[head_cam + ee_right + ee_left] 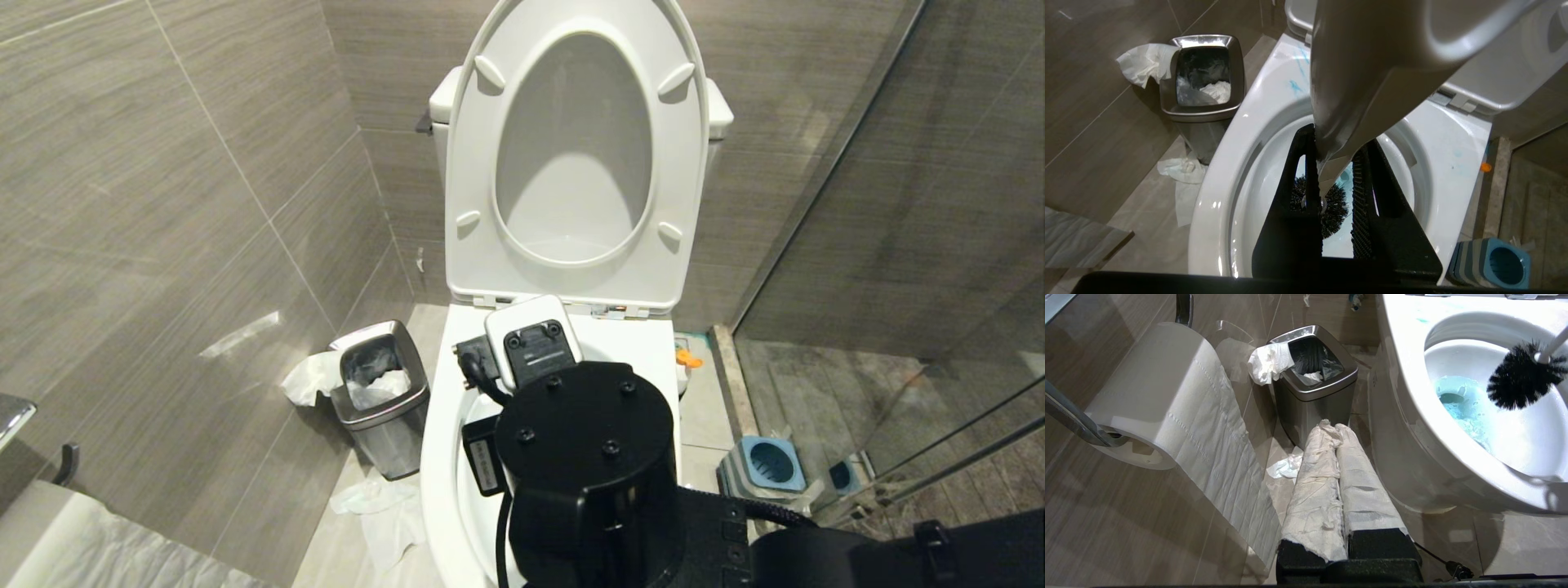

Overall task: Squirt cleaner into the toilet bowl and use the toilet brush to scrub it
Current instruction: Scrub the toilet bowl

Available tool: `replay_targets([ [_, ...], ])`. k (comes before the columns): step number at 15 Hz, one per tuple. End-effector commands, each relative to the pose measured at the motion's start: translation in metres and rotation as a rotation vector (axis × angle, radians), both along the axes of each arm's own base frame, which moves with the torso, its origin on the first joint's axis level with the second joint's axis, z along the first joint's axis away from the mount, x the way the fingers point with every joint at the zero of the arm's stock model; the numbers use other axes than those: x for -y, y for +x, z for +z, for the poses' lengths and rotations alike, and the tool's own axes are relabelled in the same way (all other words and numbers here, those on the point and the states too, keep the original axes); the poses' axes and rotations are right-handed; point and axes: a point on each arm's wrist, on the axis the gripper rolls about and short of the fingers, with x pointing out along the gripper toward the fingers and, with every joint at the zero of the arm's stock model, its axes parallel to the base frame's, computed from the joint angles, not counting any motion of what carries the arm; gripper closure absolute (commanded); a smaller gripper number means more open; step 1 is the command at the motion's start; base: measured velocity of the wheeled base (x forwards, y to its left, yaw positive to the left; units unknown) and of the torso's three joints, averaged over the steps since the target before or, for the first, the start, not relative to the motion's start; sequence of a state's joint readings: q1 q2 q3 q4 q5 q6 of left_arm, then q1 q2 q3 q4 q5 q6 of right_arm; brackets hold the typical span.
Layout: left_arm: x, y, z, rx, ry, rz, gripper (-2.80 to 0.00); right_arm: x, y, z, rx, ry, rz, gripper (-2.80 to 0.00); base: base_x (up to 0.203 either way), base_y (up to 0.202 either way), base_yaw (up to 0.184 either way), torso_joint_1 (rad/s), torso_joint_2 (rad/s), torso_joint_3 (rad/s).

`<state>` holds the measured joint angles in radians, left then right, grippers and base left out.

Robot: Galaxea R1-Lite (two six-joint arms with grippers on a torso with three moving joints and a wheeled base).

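Taking the bowl (pixel 445 457) as the landmark and going left to right: the steel bin (pixel 382 398) stands just beside its left flank, tissue (pixel 306 378) hanging from the rim and more tissue on the floor in front. The left gripper (pixel 1337 428) is parked low on that same side, its 2 paper-wrapped fingers pressed together around nothing.

Inside the bowl, the cleaner (pixel 1466 408) tints the water turquoise, with smears on the rim. The brush (pixel 1521 375) hangs head-down above that water, not touching the ceramic that I can see. The right gripper (pixel 1331 188) is over the bowl, fingers clamped on the brush's white handle.

To the bowl's right, the blue holder (pixel 769 464) sits on the floor.

Risks, as I judge them: a fast stroke could flick blue water over the rim; a smooth handle could twist in the grip under side load; the raised seat (pixel 575 155) is close behind the arm.
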<state>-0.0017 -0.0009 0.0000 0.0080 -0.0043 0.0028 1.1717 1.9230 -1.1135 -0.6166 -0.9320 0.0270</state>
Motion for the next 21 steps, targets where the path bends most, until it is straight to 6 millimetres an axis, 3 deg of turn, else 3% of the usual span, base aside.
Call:
replay_targets([
  [1,0.000,0.000,0.000,-0.002,0.000,-0.001,0.00,0.011,-0.005,-0.008,-0.020,-0.013,-0.008,0.00,0.000,0.000,0.000,0.002,0.00,0.060],
  [9,0.000,0.000,0.000,-0.002,-0.001,-0.001,0.00,0.015,0.004,-0.022,-0.045,-0.036,-0.029,0.00,0.000,0.000,0.000,0.001,0.00,0.008],
  [21,0.000,0.000,0.000,-0.002,0.000,0.000,0.00,0.031,0.078,-0.051,-0.095,0.003,-0.199,0.00,0.000,0.000,0.000,0.000,0.00,0.000],
])
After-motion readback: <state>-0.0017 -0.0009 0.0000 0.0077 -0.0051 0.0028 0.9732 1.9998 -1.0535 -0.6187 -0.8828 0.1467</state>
